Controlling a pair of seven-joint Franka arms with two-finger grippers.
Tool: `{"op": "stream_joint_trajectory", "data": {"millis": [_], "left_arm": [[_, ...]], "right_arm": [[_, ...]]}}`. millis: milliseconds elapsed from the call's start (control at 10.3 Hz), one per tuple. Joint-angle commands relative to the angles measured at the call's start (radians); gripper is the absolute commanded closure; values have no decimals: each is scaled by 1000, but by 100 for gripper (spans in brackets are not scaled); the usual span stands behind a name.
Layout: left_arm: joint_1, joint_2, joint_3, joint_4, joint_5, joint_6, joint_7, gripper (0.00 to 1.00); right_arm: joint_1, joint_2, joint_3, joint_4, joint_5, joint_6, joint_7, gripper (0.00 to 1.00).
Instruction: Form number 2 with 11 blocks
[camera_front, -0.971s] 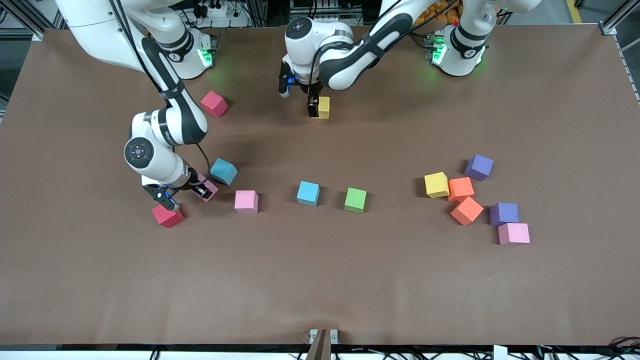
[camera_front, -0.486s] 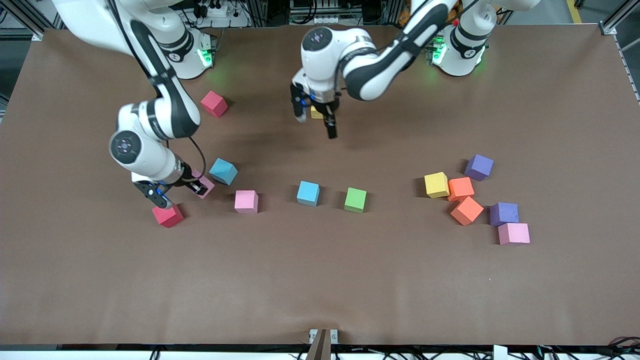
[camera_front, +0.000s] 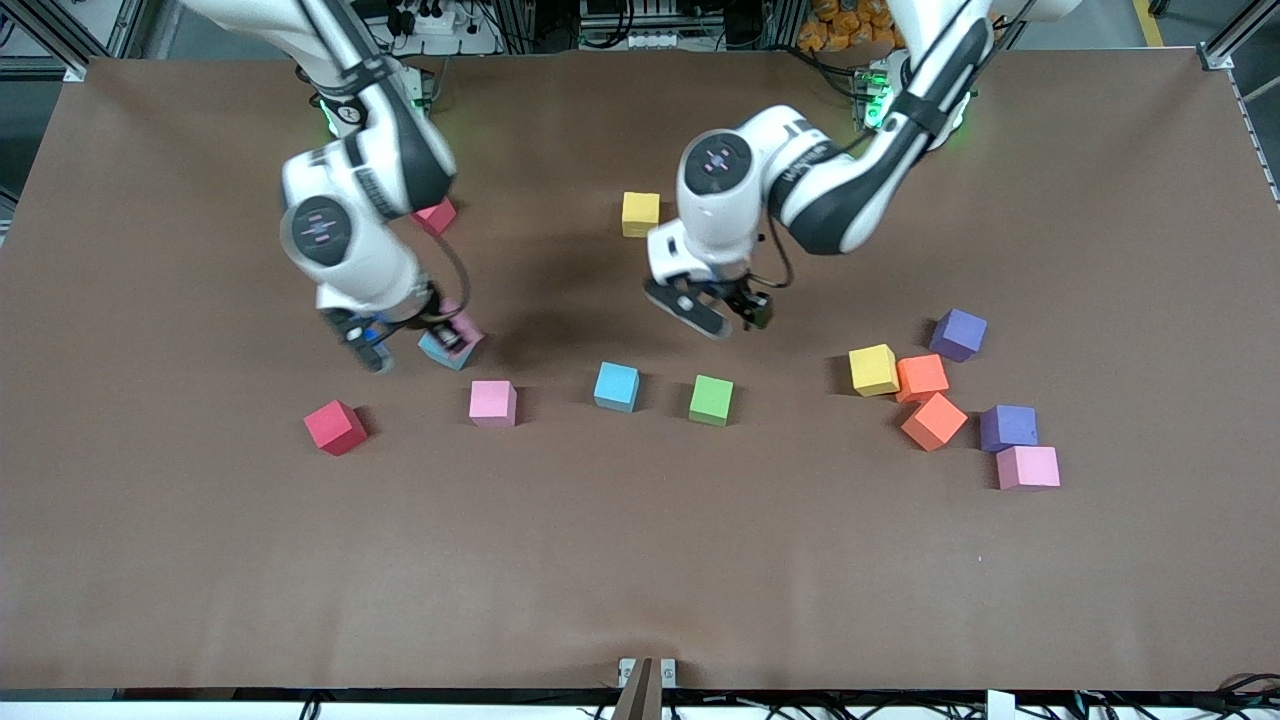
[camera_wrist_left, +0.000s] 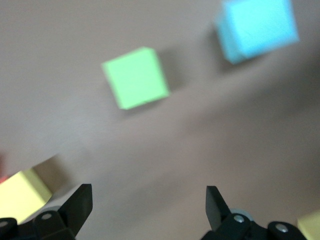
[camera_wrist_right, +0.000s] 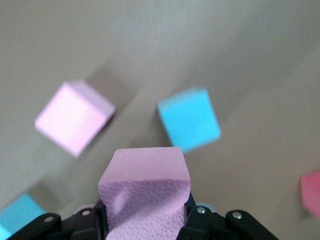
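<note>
My right gripper (camera_front: 410, 342) is shut on a pink block (camera_wrist_right: 145, 190) and holds it well above the table, over a light blue block (camera_front: 445, 352). My left gripper (camera_front: 722, 312) hangs open and empty over bare table, between a yellow block (camera_front: 640, 213) and a green block (camera_front: 711, 400). Along a loose row lie a red block (camera_front: 335, 427), a pink block (camera_front: 493, 403) and a light blue block (camera_front: 616, 387). No number 2 is in view; the blocks lie scattered.
A cluster sits toward the left arm's end: yellow (camera_front: 873, 369), two orange (camera_front: 921, 377) (camera_front: 934, 421), two purple (camera_front: 958, 334) (camera_front: 1008, 427) and pink (camera_front: 1028, 467). Another red block (camera_front: 437, 215) lies partly hidden under the right arm.
My right gripper has tightened on the pink block and carried it up, away from the red block and over the light blue one. My left gripper left the yellow block and swung toward the green one.
</note>
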Motion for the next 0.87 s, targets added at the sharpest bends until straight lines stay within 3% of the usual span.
{"op": "stream_joint_trajectory", "data": {"millis": [0, 194, 389, 777], "left_arm": [[-6, 30, 125, 116, -45, -27, -86, 0], [29, 84, 133, 160, -111, -29, -103, 0], [32, 136, 133, 190, -119, -18, -143, 0], [-10, 234, 131, 283, -116, -17, -155, 0]], "right_arm": [[86, -13, -5, -24, 30, -11, 145, 100], [117, -22, -2, -24, 34, -60, 235, 100], [157, -20, -5, -28, 118, -67, 266, 100], [258, -29, 13, -83, 125, -91, 407, 100]]}}
